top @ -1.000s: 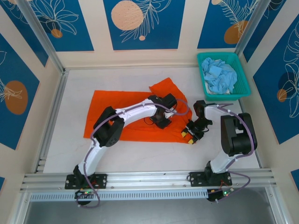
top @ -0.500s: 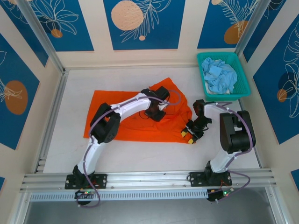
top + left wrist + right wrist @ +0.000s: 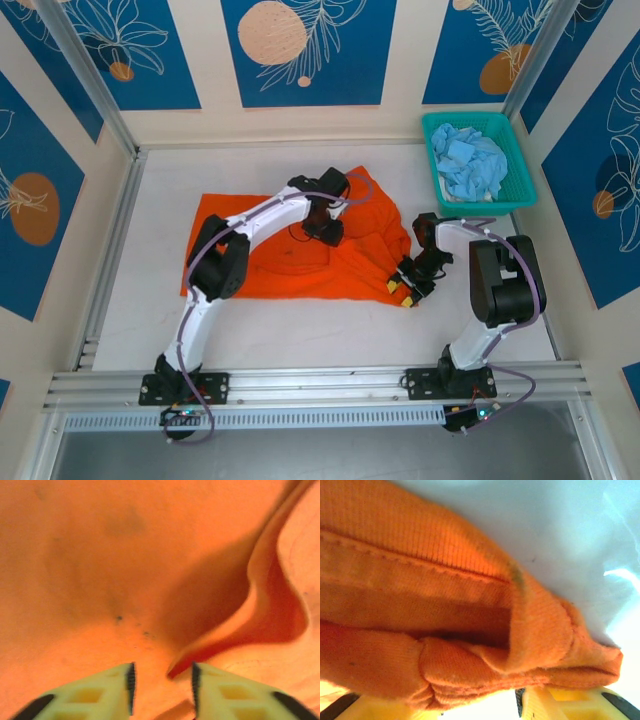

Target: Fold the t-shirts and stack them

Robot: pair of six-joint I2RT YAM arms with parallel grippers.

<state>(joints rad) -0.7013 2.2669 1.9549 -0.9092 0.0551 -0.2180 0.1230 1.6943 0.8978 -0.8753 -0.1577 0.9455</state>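
Left end effector (image 3: 322,228) moved up-left across the orange t-shirt (image 3: 270,262) on the bench (image 3: 300,335), jaws apart around a fold. Right end effector (image 3: 404,288) unmoved, jaws apart at the bunched hem. Blue t-shirts (image 3: 472,166) in basket (image 3: 437,160).

The orange shirt (image 3: 290,255) is lying spread across the middle of the overhead frame, flat on its left part and rumpled on its right, where a fold is rising toward the upper centre. Its lower right corner is bunching into a thick wad with a stitched hem showing in the right wrist view (image 3: 470,620). In the left wrist view (image 3: 100,570) a raised ridge of its cloth is curving down the right side. The blue shirts (image 3: 472,165) are sitting crumpled at upper right.
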